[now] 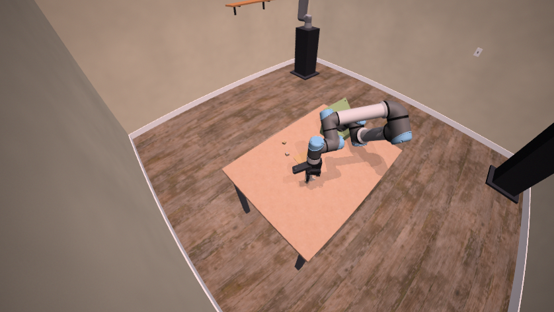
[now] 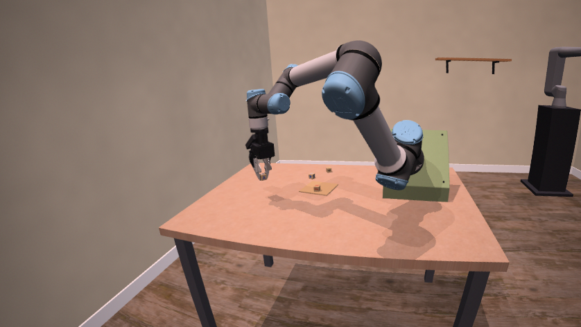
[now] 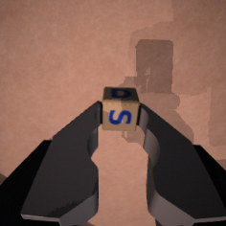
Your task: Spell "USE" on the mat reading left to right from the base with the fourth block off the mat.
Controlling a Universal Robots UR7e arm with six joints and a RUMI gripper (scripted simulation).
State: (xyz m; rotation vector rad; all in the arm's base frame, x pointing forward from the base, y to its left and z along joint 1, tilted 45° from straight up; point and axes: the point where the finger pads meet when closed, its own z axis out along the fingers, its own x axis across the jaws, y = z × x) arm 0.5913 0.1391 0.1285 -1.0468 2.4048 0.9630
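Note:
My gripper point(image 3: 119, 103) point(image 2: 262, 174) point(image 1: 309, 178) is shut on a small wooden block point(image 3: 120, 116). The face turned to the wrist camera shows a blue S. I hold it well above the table point(image 2: 325, 231) point(image 1: 290, 217), to the left of the tan mat point(image 2: 330, 186) point(image 1: 298, 158). One block point(image 2: 316, 187) sits on the mat; its letter is too small to read. Two more blocks point(image 2: 311, 176) point(image 2: 328, 170) lie on the table behind the mat; they also show in the top view point(image 1: 287, 153) point(image 1: 283, 142).
The arm's green base mount point(image 2: 432, 170) point(image 1: 340, 105) stands at the table's right rear. A black pedestal point(image 2: 552, 149) point(image 1: 306, 50) stands on the floor away from the table. A wall runs close along the table's left side.

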